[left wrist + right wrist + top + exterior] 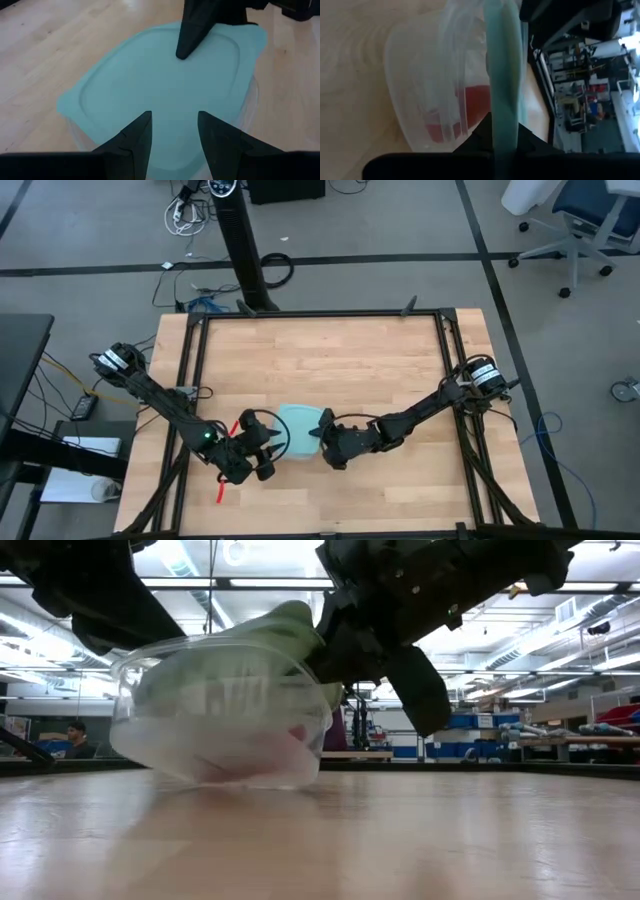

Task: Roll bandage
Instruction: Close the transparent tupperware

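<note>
1. My right end effector (322, 442) is pinched narrow on the edge of the light-blue lid (165, 85) of the clear container (225, 720). The right wrist view shows that lid edge-on between my fingers. The low view shows the container tipped, one side lifted off the surface (330, 370).

2. My left end effector (172, 137) stands part open with nothing between its fingers. It hovers at the opposite side of the container, pointing across the lid toward the right one.

3. The bandage shows in one place at most. The red at my left arm is part of the arm, not a strip on the surface. There is red inside the container (470, 97), seen through the clear wall; it is probably the bandage, but the wall blurs it and I cannot tell whether it is rolled or loose.

4. What the next move turns on: the red that is probably the bandage lies inside the container, not outside on the surface. I judge that the left arm need not turn back from the lid.
</note>
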Motion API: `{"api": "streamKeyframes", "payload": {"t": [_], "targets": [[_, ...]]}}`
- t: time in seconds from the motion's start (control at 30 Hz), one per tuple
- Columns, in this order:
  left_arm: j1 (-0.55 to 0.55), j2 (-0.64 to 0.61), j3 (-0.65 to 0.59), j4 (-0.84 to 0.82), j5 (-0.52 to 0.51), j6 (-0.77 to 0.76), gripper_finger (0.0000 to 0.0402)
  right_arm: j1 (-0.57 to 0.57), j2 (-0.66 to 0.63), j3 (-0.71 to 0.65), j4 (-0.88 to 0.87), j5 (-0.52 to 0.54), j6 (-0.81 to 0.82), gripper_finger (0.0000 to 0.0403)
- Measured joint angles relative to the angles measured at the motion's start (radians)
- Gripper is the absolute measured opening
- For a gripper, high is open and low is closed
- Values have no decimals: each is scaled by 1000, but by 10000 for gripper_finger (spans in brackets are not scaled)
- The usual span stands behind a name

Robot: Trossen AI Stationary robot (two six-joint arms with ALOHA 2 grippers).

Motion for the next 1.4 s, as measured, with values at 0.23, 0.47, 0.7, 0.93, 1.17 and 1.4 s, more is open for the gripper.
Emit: {"api": "streamKeyframes", "payload": {"t": [0.23,0.47,0.7,0.93,1.17,1.4], "targets": [[0,-9,0,0,-10,-2,162,24,0,0,5,28,-136,9],[0,-10,0,-1,-35,0,162,33,-4,0,5,142,-261,9],[0,-14,0,-1,-63,-2,162,30,-17,0,6,222,-269,9],[0,-80,0,-29,-90,-2,162,39,-20,0,116,214,-264,9],[6,-116,-1,-89,-35,-47,162,35,-17,0,78,114,-174,9],[44,-110,-1,-106,32,-56,162,23,-16,0,101,129,-195,9]]}}
